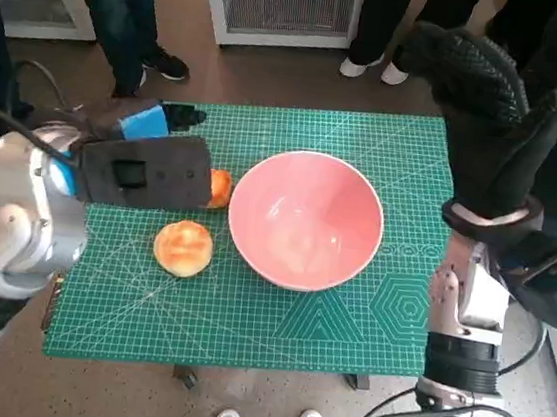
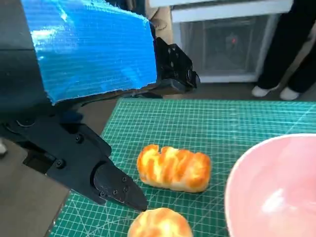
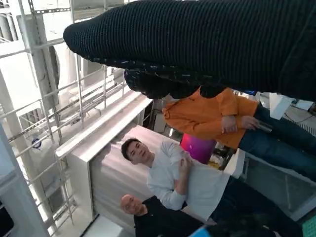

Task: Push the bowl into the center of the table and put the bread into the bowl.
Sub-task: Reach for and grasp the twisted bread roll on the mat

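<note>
The pink bowl (image 1: 306,217) stands near the middle of the green cutting mat (image 1: 246,316), empty. A round bun (image 1: 183,248) lies to its left. A longer loaf (image 1: 220,188) lies beside the bowl's rim, half hidden under my left hand (image 1: 148,163), which hovers over it with nothing in it. In the left wrist view the loaf (image 2: 174,168) and bun (image 2: 160,224) lie below the black fingers (image 2: 118,190), fingers apart, with the bowl (image 2: 276,187) beside them. My right hand (image 1: 487,101) is raised off the table past the mat's far right corner, holding nothing; its glove (image 3: 207,44) shows in the right wrist view.
Several people's legs and shoes (image 1: 164,63) stand along the table's far side, beside a white grille unit (image 1: 282,3). Standing people (image 3: 177,173) show in the right wrist view. Bare mat lies in front of the bowl and to its right.
</note>
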Controlling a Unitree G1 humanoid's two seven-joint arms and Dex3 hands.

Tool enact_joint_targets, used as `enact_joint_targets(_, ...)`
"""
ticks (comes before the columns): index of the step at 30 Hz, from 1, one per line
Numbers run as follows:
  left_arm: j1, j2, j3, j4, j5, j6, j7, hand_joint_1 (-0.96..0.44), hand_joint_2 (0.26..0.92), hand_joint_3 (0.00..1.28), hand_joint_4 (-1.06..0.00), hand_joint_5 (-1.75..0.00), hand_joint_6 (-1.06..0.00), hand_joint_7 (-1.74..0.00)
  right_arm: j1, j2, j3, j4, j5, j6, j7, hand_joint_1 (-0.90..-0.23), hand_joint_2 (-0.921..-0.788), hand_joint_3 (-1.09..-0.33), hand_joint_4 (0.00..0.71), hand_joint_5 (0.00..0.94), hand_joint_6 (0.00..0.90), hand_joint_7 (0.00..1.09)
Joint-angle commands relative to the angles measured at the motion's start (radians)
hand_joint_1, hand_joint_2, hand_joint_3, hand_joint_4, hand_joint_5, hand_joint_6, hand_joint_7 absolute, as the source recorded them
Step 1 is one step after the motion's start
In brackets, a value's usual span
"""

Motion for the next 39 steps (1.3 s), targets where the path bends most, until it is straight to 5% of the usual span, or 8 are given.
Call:
enact_joint_targets(1, -0.022, -0.031, -0.007, 0.073, 0.031, -0.050, 0.021, -0.20, 0.676, 0.01, -0.22, -0.02, -0.37, -0.03, 0.024, -0.011, 0.000, 0.002, -0.005, 0.010, -0.008, -0.649, -0.921, -0.774, 0.334, 0.002, 0.288, 0.36)
enact_joint_targets(39, -0.110, -0.259, -0.056, 0.659, 0.112, -0.311, 0.145, -0.24, 0.698, 0.01, -0.38, -0.01, -0.39, -0.01, 0.037, -0.030, 0.009, -0.031, -0.017, 0.016, -0.040, -0.635, -0.921, -0.779, 0.332, 0.000, 0.269, 0.38)
